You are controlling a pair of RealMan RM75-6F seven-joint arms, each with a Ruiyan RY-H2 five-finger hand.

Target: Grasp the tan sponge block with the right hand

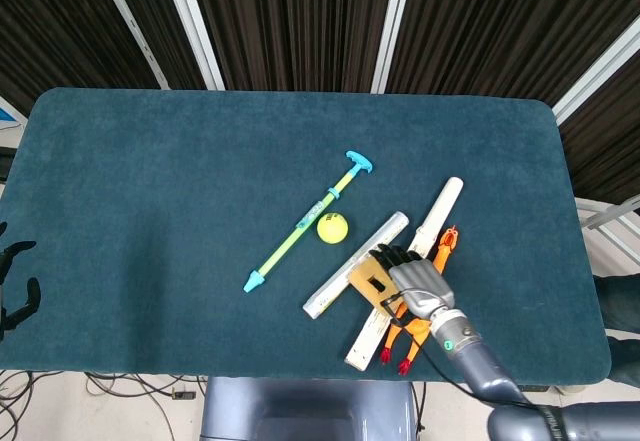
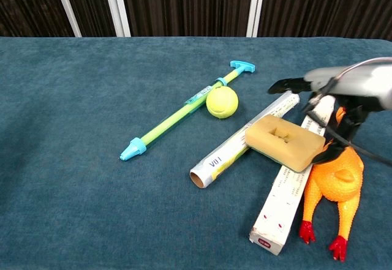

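The tan sponge block (image 1: 364, 281) (image 2: 284, 141), with a notch in its top, lies across a white roll (image 1: 345, 286) (image 2: 229, 150) and a long white box (image 1: 443, 209) (image 2: 278, 212) near the table's front right. My right hand (image 1: 415, 281) (image 2: 343, 83) hovers just above the sponge's right end. Its dark fingers (image 1: 394, 258) (image 2: 286, 87) stretch out over the block, apart, and hold nothing. My left hand (image 1: 14, 286) shows only at the far left edge of the head view, off the table, with its fingers apart and nothing in them.
An orange rubber chicken (image 1: 441, 249) (image 2: 335, 187) lies beside the box, under my right wrist. A yellow tennis ball (image 1: 332, 227) (image 2: 222, 102) and a green-and-blue pump toy (image 1: 300, 236) (image 2: 177, 116) lie left of the sponge. The table's front edge (image 1: 300, 369) runs close by.
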